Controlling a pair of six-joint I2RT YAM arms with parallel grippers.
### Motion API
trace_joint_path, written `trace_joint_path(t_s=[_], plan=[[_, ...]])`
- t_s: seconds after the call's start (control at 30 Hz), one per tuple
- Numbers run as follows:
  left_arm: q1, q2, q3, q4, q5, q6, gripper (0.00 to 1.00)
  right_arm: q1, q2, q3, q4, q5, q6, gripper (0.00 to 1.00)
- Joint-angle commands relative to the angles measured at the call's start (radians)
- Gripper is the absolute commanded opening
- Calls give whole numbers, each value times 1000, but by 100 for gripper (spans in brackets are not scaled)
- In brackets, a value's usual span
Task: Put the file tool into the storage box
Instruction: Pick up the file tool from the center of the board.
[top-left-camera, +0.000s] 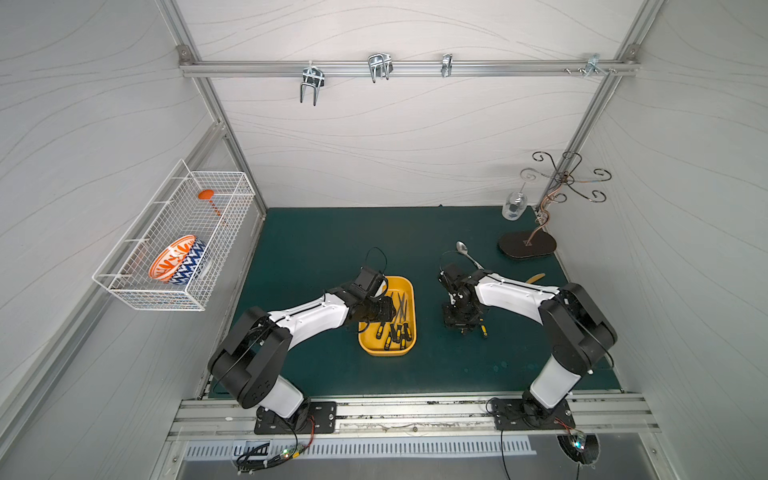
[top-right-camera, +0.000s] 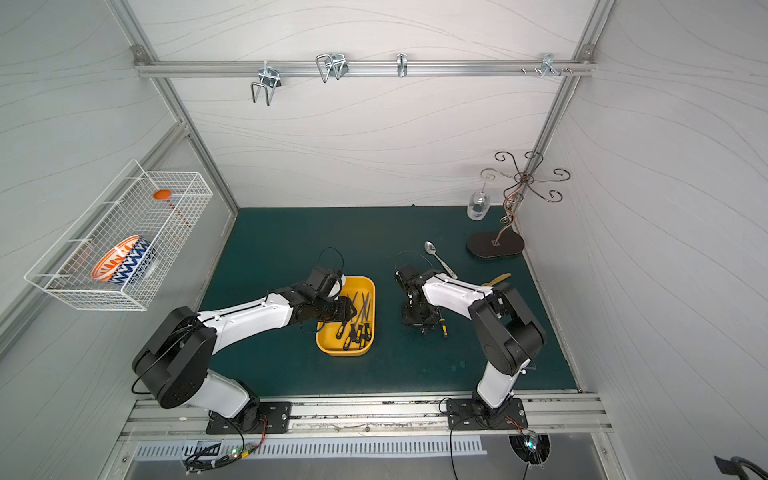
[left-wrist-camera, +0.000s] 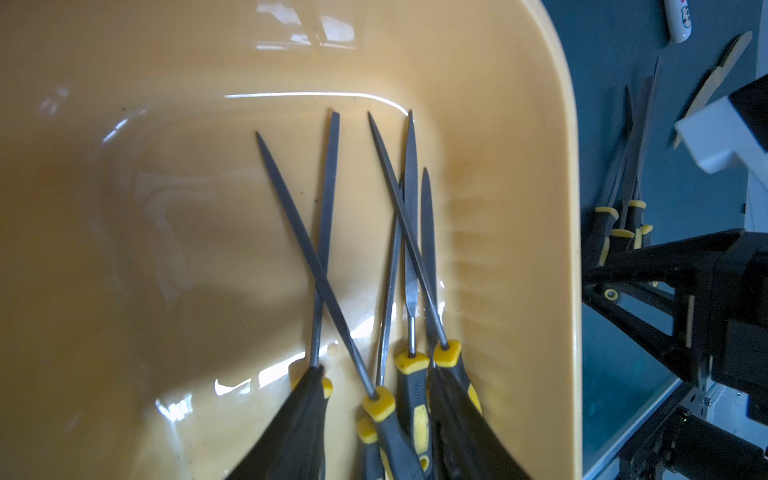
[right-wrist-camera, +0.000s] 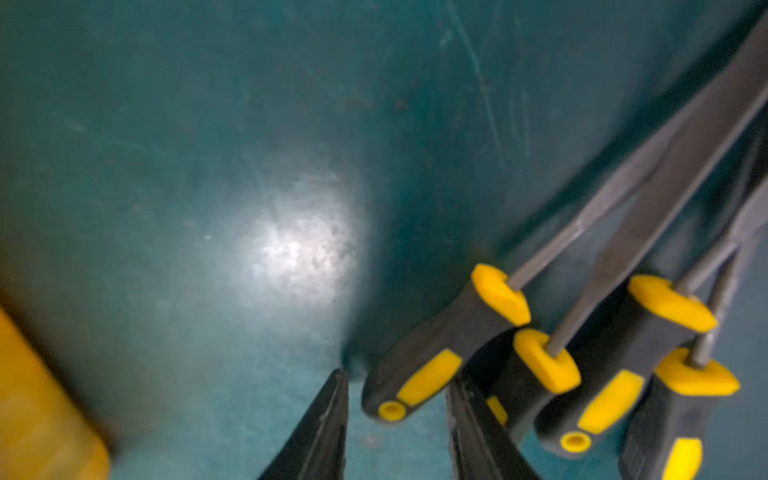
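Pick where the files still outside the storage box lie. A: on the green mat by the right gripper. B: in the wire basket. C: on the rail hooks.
A: the loose files lie on the green mat at the right gripper, outside the yellow storage box.

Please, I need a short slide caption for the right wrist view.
Right pincer open around one file handle, beside other files on the green mat.
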Motion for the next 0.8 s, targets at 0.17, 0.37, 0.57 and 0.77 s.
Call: trace_joint_path(t_s=[0.17,0.37,0.57,0.77], plan=[[1,-15,26,48,21,5,47,-2,37,-16,-17,60,-24,25],[0,-24,26,63,45,1,48,3,-23,-27,11,26,-47,10],[3,-75,24,142,142,-18,58,8,-214,-85,172,-145,-30,10],[4,-121,24,228,213,-50,60,14,-333,-88,295,-353,-14,10]])
